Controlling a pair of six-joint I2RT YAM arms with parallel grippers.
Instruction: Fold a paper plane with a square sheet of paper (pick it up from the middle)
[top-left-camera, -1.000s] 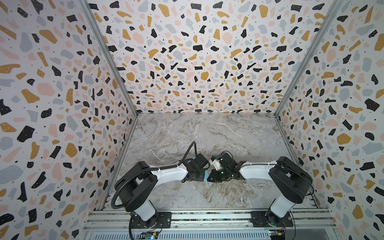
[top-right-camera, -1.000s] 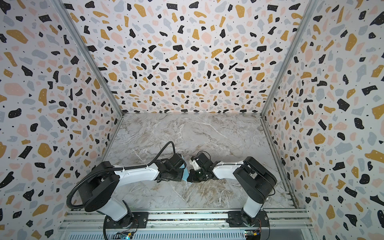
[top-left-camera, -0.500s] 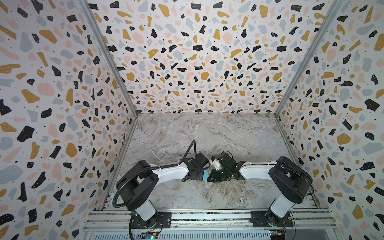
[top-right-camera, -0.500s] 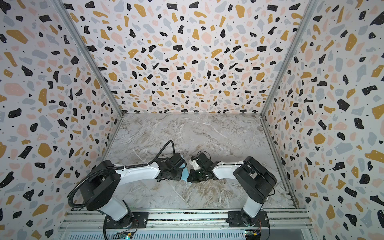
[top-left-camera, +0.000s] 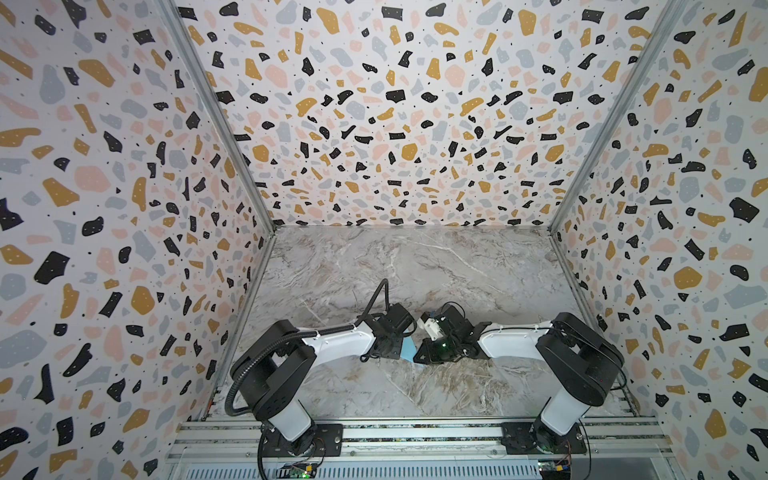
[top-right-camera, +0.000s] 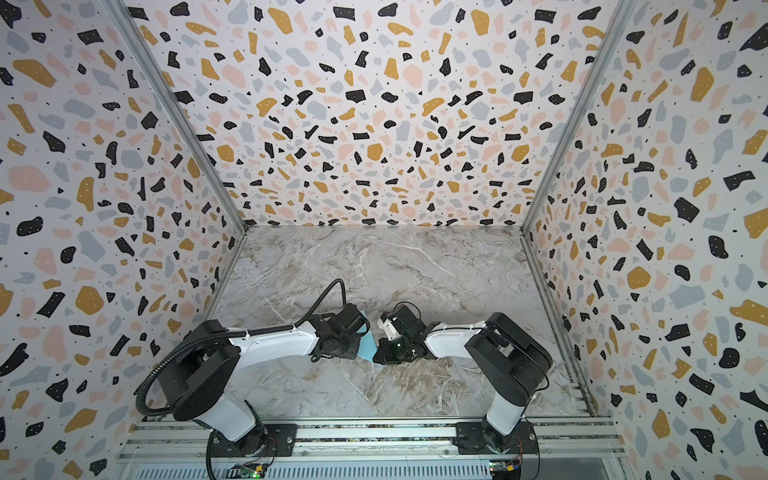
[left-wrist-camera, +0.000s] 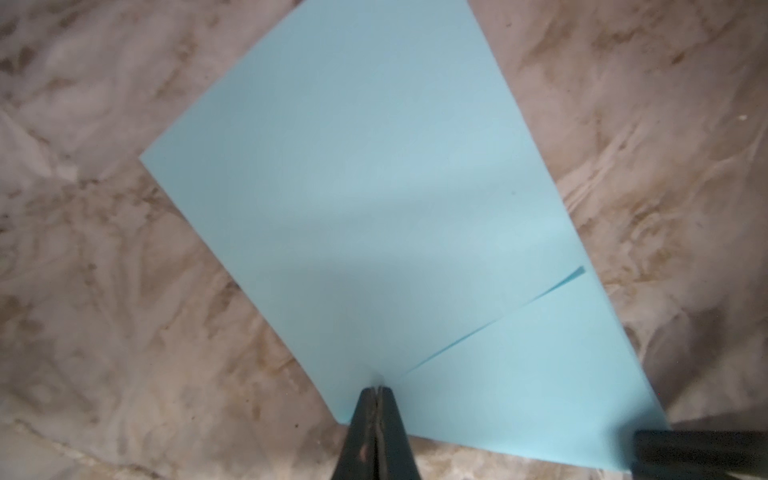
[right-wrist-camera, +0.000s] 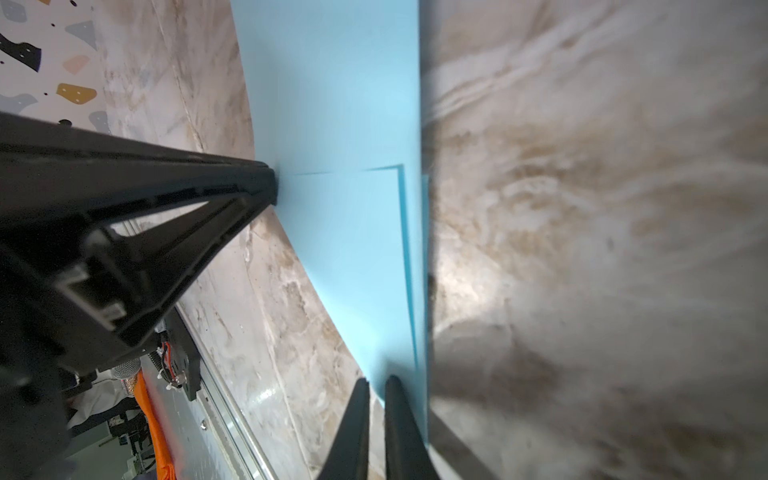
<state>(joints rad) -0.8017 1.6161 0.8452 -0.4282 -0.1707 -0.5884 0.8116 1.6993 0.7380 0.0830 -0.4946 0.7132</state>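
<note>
The square sheet of paper (left-wrist-camera: 374, 187) is light blue and lies on the marble top between the two wrists; in both top views only a sliver (top-left-camera: 409, 348) (top-right-camera: 368, 348) shows. One flap is folded over, its edge (left-wrist-camera: 498, 316) running slantwise. No finished paper plane is in view. My left gripper (left-wrist-camera: 377, 388) is shut on the sheet's edge at the end of that fold line. My right gripper (right-wrist-camera: 376, 379) sits at a lower corner of the sheet (right-wrist-camera: 332, 104), its jaws a narrow gap apart with table showing through. In the right wrist view the left fingers (right-wrist-camera: 232, 183) meet the paper.
The marble table top (top-left-camera: 415, 270) stretches back to terrazzo-patterned walls (top-left-camera: 395, 124) on three sides. An aluminium rail (top-left-camera: 415, 434) carrying both arm bases runs along the front edge. One right finger (left-wrist-camera: 698, 455) touches the sheet's corner in the left wrist view.
</note>
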